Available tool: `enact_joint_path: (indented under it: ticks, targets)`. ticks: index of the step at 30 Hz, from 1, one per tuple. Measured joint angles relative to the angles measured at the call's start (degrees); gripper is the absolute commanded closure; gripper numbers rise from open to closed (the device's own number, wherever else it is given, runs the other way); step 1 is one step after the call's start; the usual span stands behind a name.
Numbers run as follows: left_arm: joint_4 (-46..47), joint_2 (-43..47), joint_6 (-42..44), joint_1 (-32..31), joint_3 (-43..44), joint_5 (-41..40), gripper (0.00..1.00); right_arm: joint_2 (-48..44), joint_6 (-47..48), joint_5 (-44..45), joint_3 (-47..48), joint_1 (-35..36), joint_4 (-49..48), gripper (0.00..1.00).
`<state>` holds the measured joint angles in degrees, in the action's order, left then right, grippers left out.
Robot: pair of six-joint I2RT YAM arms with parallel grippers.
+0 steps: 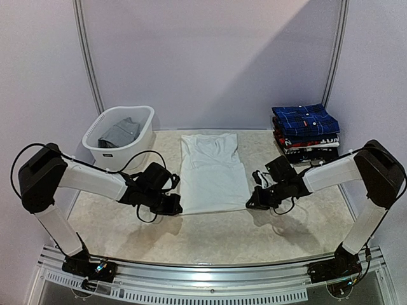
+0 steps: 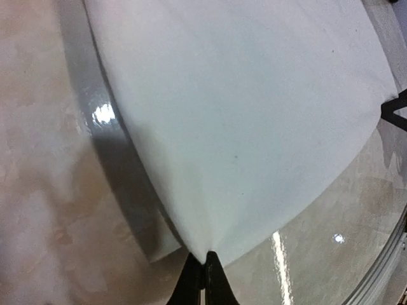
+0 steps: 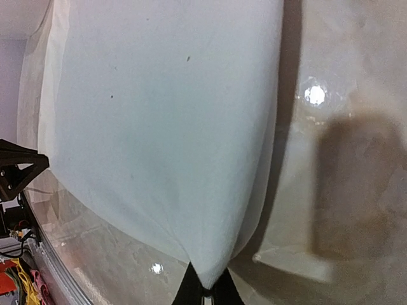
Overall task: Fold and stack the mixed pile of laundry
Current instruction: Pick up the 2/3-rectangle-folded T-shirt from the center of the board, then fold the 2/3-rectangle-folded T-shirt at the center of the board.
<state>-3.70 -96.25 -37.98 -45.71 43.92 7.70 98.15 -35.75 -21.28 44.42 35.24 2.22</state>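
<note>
L gripper (image 1: 172, 207) pinched shut on near-left hem corner, R gripper (image 1: 253, 203) shut on near-right corner of white shirt (image 1: 213, 171), which lies flat mid table (image 1: 191, 235), long axis running straight away from both, collar at far end.

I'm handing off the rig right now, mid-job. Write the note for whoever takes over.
Left gripper: shut on the near left corner of the white shirt.
Right gripper: shut on its near right corner.
The shirt lies flat mid-table, not yet on the stack.
Done: folded stack at far right, plaid shirt on top.
To do: fold and stack the white shirt, then the grey garment in the basket.
</note>
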Motion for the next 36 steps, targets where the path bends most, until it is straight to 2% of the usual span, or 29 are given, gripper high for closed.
enact_joint_path:
  ticks: [9, 17, 26, 36]
  targets:
    - [-6.93, 8.11, 0.13, -4.02, 0.35, -2.36, 1.00, -9.18, 0.04, 1.27, -1.31, 1.57, 5.88, 1.00]
    - [-15.93, 16.24, -1.14, -8.31, 2.21, -5.14, 1.00, -18.62, 0.04, 5.14, -0.72, 5.05, 14.86, 1.00]
    - [-22.25, 25.31, -2.89, -10.40, 5.62, -4.90, 1.00, -29.33, 0.11, 8.72, 3.76, 7.13, 23.45, 1.00]
    - [-24.35, 25.31, -2.29, -10.56, 9.86, -6.86, 1.00, -30.12, 1.57, 13.60, 10.73, 7.26, 30.34, 1.00]
